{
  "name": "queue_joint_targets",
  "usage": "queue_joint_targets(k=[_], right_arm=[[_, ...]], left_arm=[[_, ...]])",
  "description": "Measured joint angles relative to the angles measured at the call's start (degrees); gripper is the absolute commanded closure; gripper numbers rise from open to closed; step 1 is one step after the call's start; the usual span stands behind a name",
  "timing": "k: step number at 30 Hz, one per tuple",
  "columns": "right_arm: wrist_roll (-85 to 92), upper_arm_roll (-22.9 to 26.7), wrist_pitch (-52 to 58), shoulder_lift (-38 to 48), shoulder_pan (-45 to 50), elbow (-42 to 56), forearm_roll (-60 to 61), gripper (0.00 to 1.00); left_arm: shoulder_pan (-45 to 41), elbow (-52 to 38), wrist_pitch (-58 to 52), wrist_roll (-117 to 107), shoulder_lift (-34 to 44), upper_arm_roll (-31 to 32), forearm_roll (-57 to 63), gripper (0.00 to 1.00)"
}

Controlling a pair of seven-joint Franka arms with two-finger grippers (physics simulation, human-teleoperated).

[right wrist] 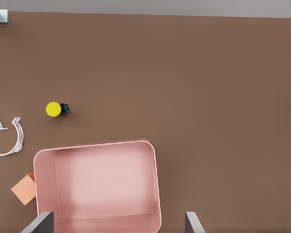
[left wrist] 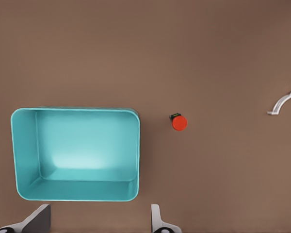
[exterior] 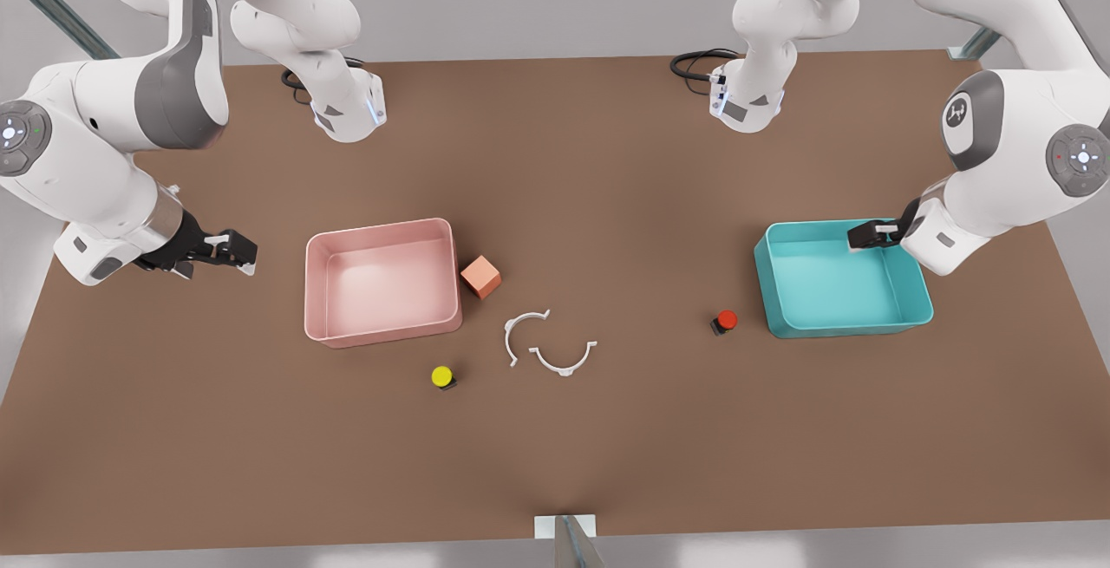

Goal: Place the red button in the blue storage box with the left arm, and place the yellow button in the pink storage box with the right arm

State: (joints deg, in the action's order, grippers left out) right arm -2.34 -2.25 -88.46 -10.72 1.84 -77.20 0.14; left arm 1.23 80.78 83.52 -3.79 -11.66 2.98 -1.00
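On the brown surface [exterior: 607, 464], both boxes sit empty. Over the blue storage box [exterior: 910, 325] hangs the left gripper [exterior: 858, 237], jaws spread, holding nothing; the red button [exterior: 726, 320] lies just beside that box. The right gripper [exterior: 245, 256], jaws likewise apart and empty, waits beyond the pink storage box [exterior: 321, 325], whose far corner the yellow button [exterior: 442, 375] sits near.

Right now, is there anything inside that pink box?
No. The pink box holds nothing: its bare floor shows in the front and right wrist views. The yellow button sits outside on the table.
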Motion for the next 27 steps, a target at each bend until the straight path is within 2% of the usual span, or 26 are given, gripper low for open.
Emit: queue_joint_targets(k=[5, 8, 10, 14, 17, 20, 24, 27], right_arm=[[-0.1, -0.1, -0.1, -0.4, 0.0, 0.0, 0.0, 0.00], [-0.2, -1.0, -1.9, -4.6, 1.6, 0.4, -0.2, 0.00], [-0.3, -1.3, -5.1, -11.6, 6.2, 3.1, -0.3, 0.00], [-1.3, 0.2, -10.3, -35.5, 16.3, 25.6, -0.3, 0.00], [-2.2, 0.6, -14.3, -43.5, 19.3, 30.4, 0.7, 0.00], [-3.3, 1.2, -16.5, -45.0, 20.5, 30.3, 2.1, 0.00], [-4.7, 1.1, -18.3, -43.0, 20.8, 21.8, 2.5, 0.00], [-5.6, 1.2, -19.4, -42.3, 20.6, 18.9, 2.5, 0.00]], left_arm=[[-1.0, -0.4, 0.3, 0.8, -0.7, 0.5, 0.1, 0.00], [-4.6, -1.0, 2.1, 2.4, -3.9, 0.8, 0.3, 0.00], [-6.8, -2.0, 3.9, 4.2, -8.0, 0.8, 0.6, 0.00], [-11.3, -0.9, 9.7, 8.3, -14.2, 0.9, 0.7, 0.00], [-12.0, 6.4, 16.9, 11.8, -14.9, 1.1, -0.1, 0.00], [-12.0, 12.5, 24.3, 15.3, -14.8, 1.2, -0.7, 0.00], [-11.8, 18.1, 32.7, 19.8, -14.7, 1.2, -1.0, 0.00], [-11.8, 20.0, 37.7, 22.6, -15.7, 1.1, -1.1, 0.00]])
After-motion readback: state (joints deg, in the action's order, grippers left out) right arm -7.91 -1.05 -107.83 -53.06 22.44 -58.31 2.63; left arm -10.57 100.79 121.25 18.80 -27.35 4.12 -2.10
